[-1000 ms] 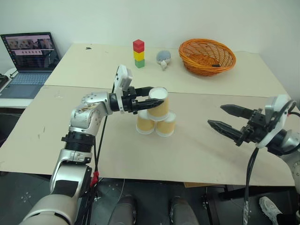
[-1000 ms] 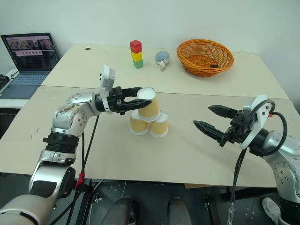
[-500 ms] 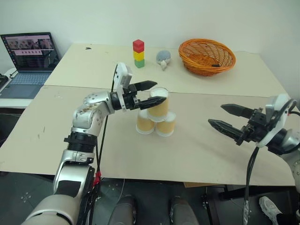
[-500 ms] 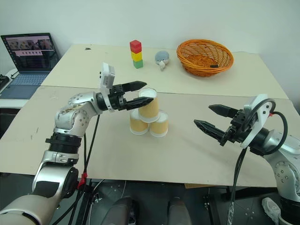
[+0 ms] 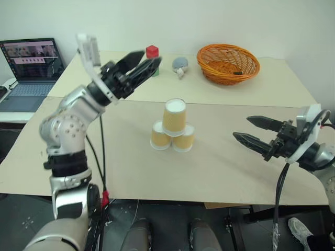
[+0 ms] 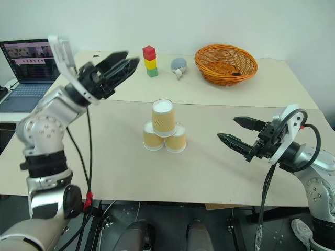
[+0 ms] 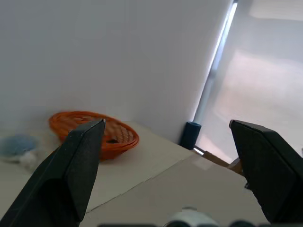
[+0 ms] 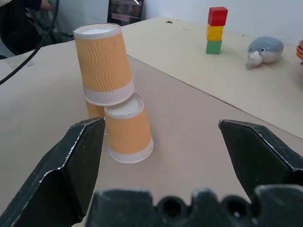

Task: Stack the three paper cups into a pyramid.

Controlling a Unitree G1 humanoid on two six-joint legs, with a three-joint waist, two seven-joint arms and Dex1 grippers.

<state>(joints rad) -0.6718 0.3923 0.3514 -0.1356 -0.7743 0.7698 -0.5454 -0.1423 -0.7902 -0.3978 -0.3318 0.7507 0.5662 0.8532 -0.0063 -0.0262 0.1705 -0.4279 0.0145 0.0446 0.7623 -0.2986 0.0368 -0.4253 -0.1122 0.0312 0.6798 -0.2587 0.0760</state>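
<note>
Lots of bare room around the cups, clutter at the back

The three paper cups (image 5: 172,127) stand alone mid surface (image 5: 220,172), with bare space on every side. Along the far edge, the block tower (image 6: 151,60), soft toy (image 6: 178,67) and orange basket (image 5: 227,63) stand in the way; a laptop (image 5: 29,65) sits far left.

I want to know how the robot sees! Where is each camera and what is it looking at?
Head cameras (left eye, right eye): look down at the beige table and three tan paper cups in a pyramid; both arms show.
Left wrist: looks along the open left tool toward the orange woven basket and wall.
Right wrist: looks along the open right tool at the cups.
Shared: right wrist and head views show the cups.
</note>
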